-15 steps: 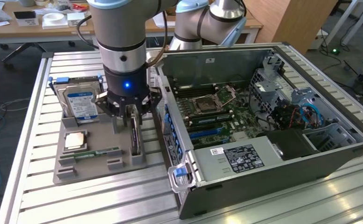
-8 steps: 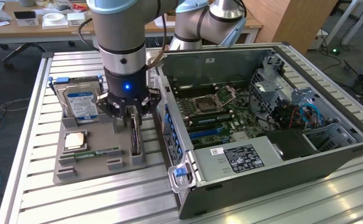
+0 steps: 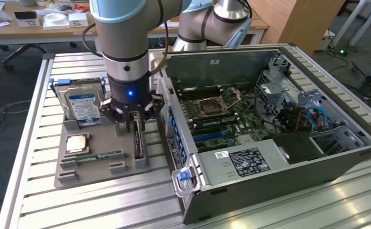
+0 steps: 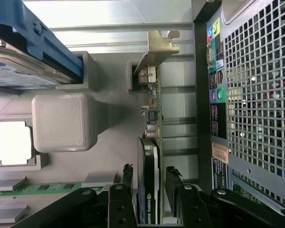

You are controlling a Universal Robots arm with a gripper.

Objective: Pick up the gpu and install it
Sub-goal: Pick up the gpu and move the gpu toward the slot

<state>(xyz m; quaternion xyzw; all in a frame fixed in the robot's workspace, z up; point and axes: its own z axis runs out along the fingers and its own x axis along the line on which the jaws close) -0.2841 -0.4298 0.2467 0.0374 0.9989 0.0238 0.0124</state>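
Straddling the gpu with the gripper open, fingers flanking both flat faces and clamping nothing (slim gaps apparently showing), card on edge in the grey tray at left-centre of the exterior frame, long axis running down-frame beside the computer case.

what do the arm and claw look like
The arm is a thick silver-grey tube with pale blue joint caps and a black wrist band bearing a glowing blue light. A thin black cable loops beside it. The claw is black, with jointed linkage fingers fastened by pale round pins.
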